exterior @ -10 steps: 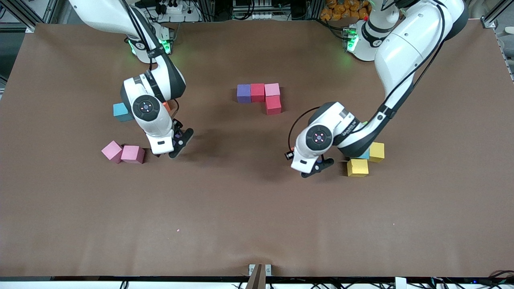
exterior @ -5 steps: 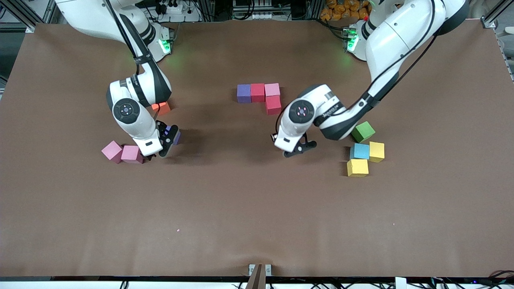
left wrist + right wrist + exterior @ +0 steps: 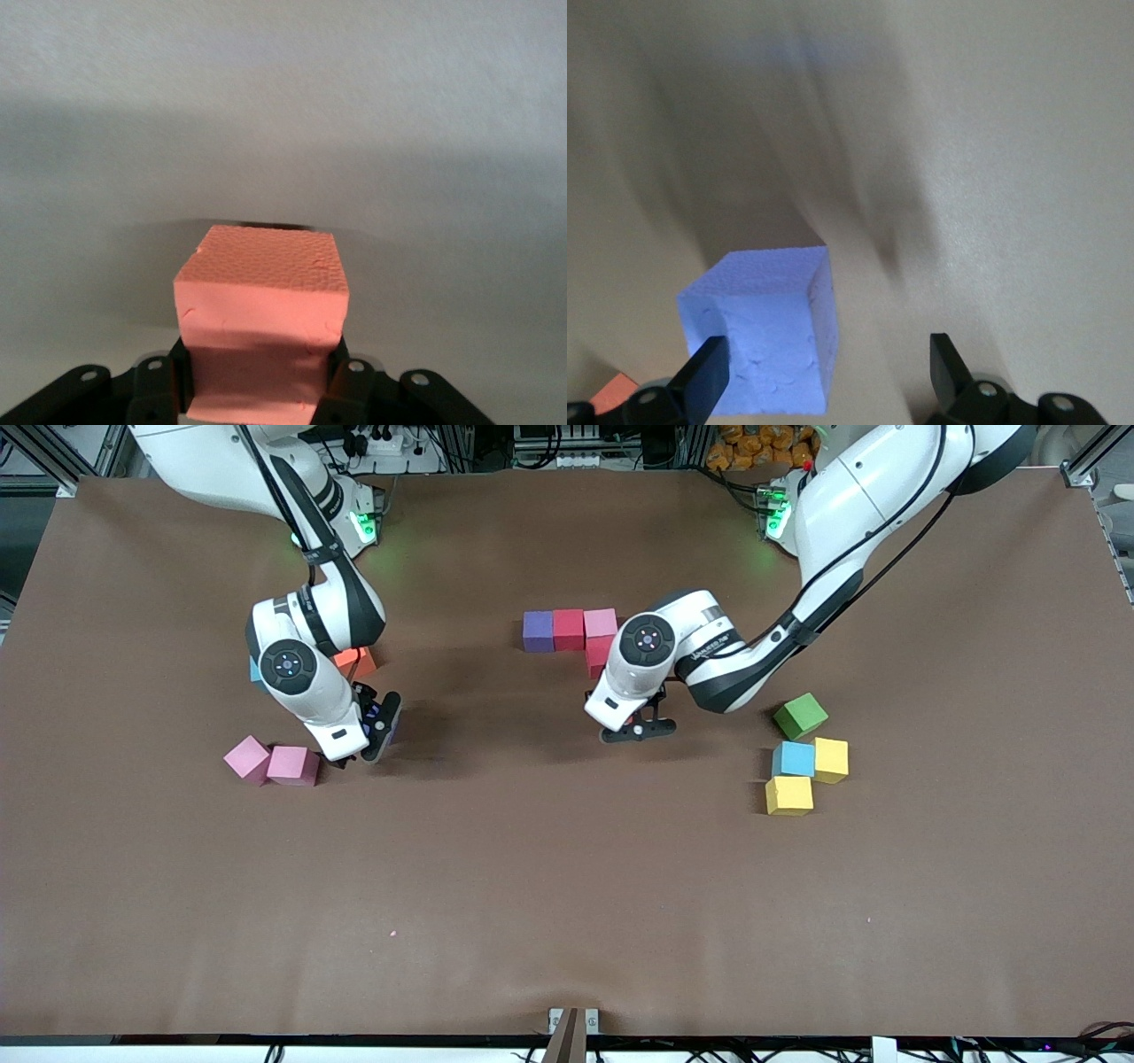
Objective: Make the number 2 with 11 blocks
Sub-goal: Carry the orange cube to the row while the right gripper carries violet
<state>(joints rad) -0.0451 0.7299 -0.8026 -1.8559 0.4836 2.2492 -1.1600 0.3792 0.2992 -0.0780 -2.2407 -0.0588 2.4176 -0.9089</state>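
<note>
A started figure lies mid-table: a row of purple block (image 3: pixel 538 631), red block (image 3: pixel 568 629) and pink block (image 3: pixel 600 622), with a second red block (image 3: pixel 601 654) nearer the camera under the pink one. My left gripper (image 3: pixel 636 731) (image 3: pixel 261 390) is shut on a salmon-orange block (image 3: pixel 261 292) and hangs over the table beside that second red block. My right gripper (image 3: pixel 376 731) (image 3: pixel 824 354) is open low over another purple block (image 3: pixel 392 726) (image 3: pixel 762 345). That block sits close to one finger, only partly between the jaws.
Two pink blocks (image 3: pixel 270 763) lie beside the right gripper, and an orange block (image 3: pixel 359 662) sits by its wrist. Toward the left arm's end are a light blue block (image 3: pixel 793 759), two yellow blocks (image 3: pixel 788 795) (image 3: pixel 831 759) and a green cube (image 3: pixel 800 716).
The left arm carried its block from beside the yellow blocks toward the started figure, uncovering the green and light blue cubes. The right gripper shifted slightly around the purple block.
</note>
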